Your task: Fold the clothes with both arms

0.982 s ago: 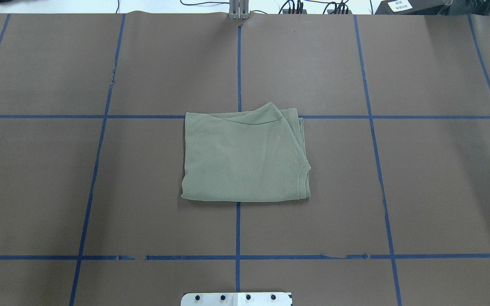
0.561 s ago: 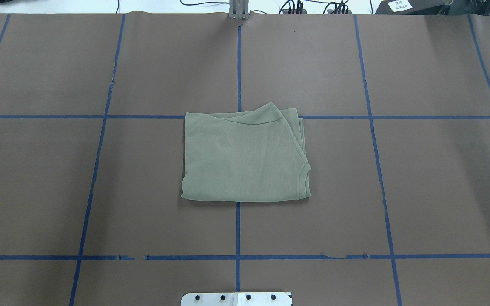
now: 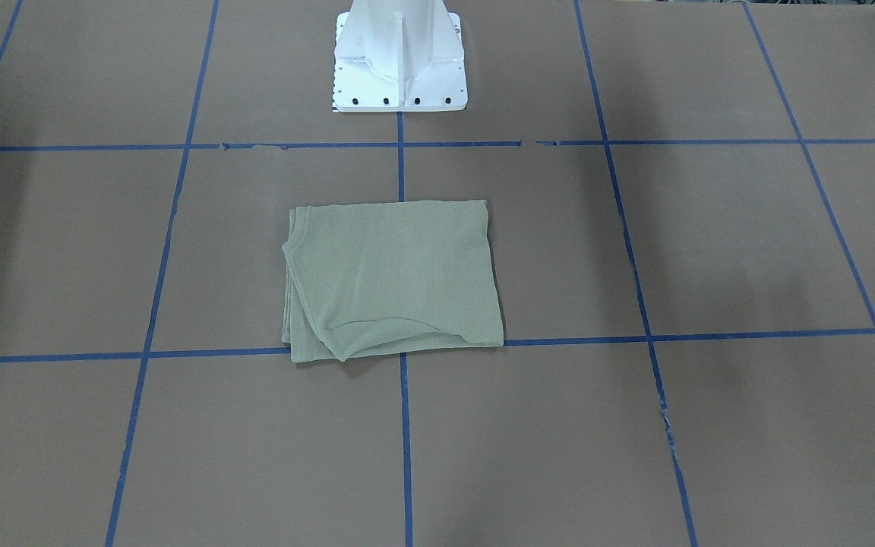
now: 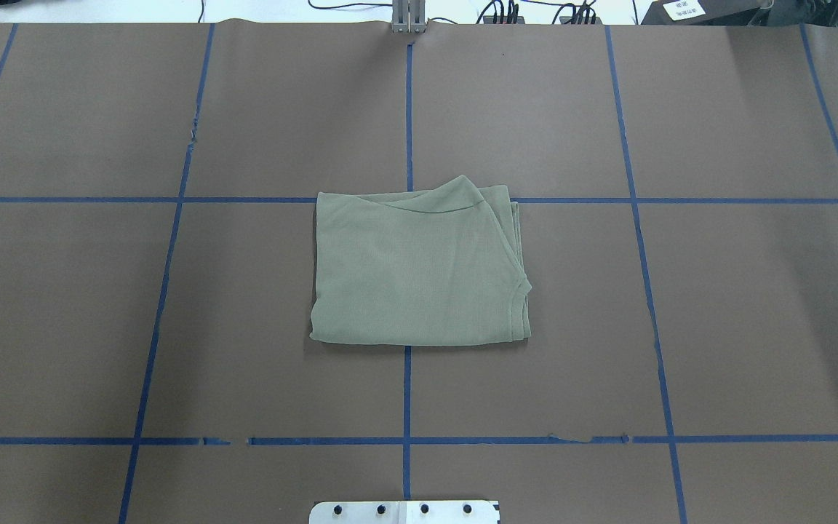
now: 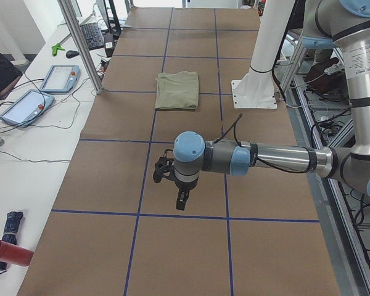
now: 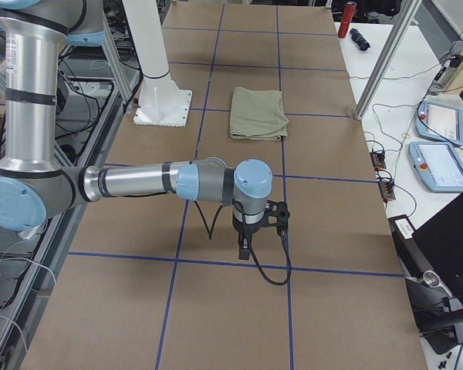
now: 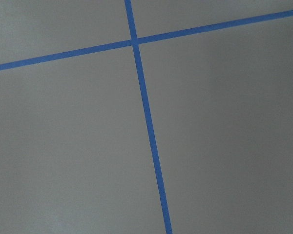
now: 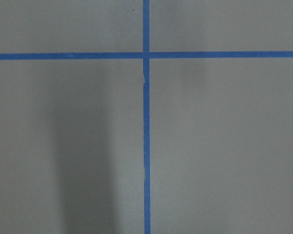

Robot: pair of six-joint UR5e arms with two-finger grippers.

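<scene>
The sage-green shirt [image 4: 419, 269] lies folded into a compact rectangle at the table's middle, flat, with nothing touching it. It also shows in the front view [image 3: 392, 277], the left side view [image 5: 177, 90] and the right side view [image 6: 257, 113]. My left gripper [image 5: 180, 205] hangs over bare table far from the shirt, pointing down. My right gripper [image 6: 245, 250] hangs likewise at the other end. Both show only in the side views, so I cannot tell whether they are open or shut. The wrist views show only brown cover and blue tape.
The brown table cover [image 4: 753, 327] carries a grid of blue tape lines [image 4: 406, 393]. The white pedestal [image 3: 399, 61] stands at the robot's edge. Beyond the far edge are metal posts [image 5: 80, 43] and a side table with teach pendants [image 5: 60, 77].
</scene>
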